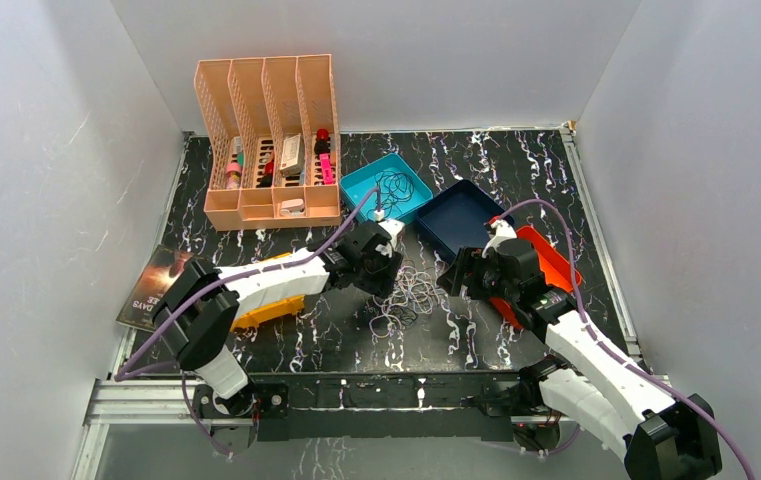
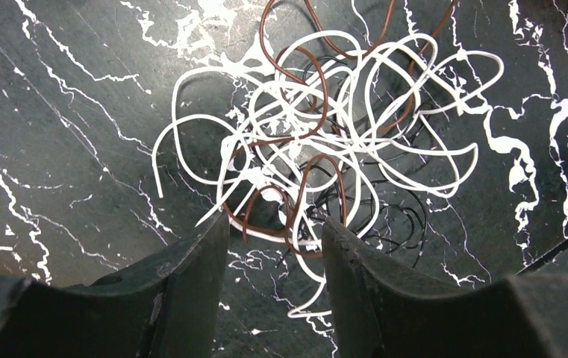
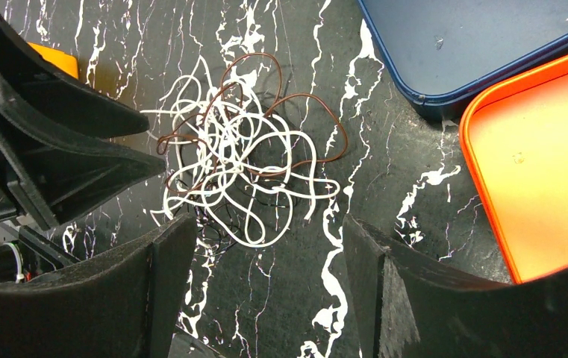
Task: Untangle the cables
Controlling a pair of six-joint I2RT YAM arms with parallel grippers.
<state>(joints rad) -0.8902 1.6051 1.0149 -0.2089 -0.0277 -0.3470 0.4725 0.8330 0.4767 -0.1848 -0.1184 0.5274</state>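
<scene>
Lab robot cell: white panel walls (image 1: 56, 150), marbled tabletop (image 1: 476, 340), aluminium frame (image 1: 136, 400).

You'll find the cables (image 1: 411, 292) on the table (image 1: 336, 335), between the left gripper (image 1: 389, 272) and the right gripper (image 1: 451, 278). Behind them sits a tray (image 1: 361, 185), with a file rack (image 1: 268, 130) to its left. A book (image 1: 151, 288) lies at the table's left edge.

The table (image 2: 64, 112) is black with white veins like marble, and it is smooth and a little shiny. The cables (image 2: 318, 134) look like thin, smooth plastic (white, brown and black). The left fingers (image 2: 191, 291) are black, dull and rough at the edges. The orange tray (image 3: 542, 171) and the blue tray (image 3: 475, 45) are smooth, shiny plastic. The rack (image 1: 266, 100) is peach plastic full of small holes.
</scene>
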